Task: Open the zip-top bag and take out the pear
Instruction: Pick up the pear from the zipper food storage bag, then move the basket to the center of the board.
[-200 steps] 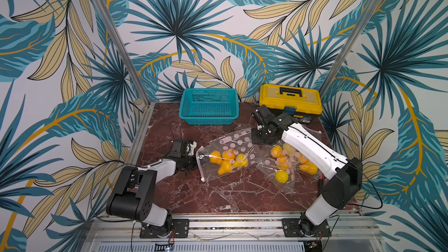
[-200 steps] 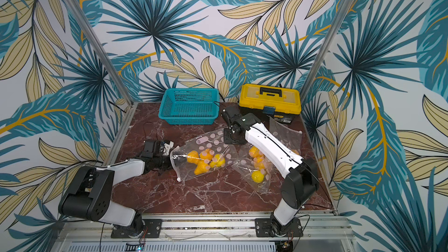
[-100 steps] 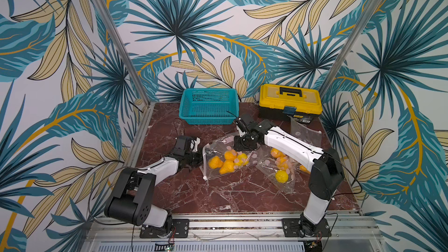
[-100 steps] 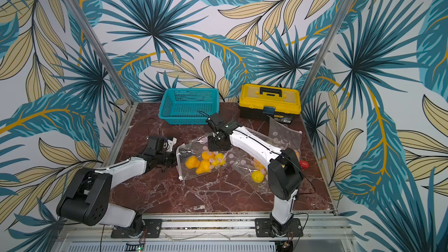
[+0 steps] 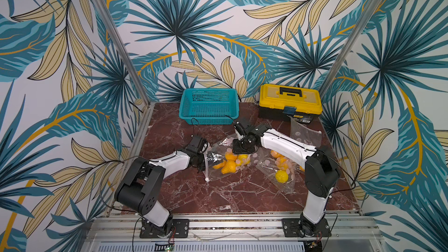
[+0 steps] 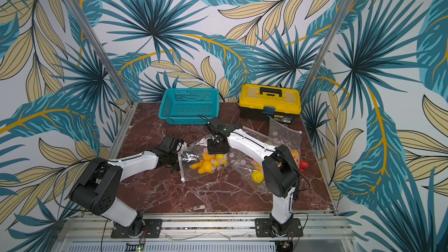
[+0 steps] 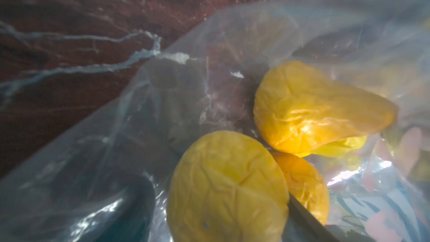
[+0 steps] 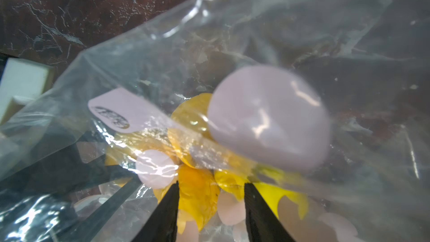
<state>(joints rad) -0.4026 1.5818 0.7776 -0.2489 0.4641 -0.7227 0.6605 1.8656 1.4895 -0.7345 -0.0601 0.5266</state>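
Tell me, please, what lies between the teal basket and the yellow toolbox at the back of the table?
Nothing stands there. Between the teal basket and the yellow toolbox only bare marble table shows, in both top views.

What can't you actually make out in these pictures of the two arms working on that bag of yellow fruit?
- Left gripper: in both top views its fingers are hidden by the zip-top bag; the left wrist view shows them only as blurred dark shapes.
- Right gripper: whether its fingers pinch film, not clear.
- Red object: mostly behind the right arm.
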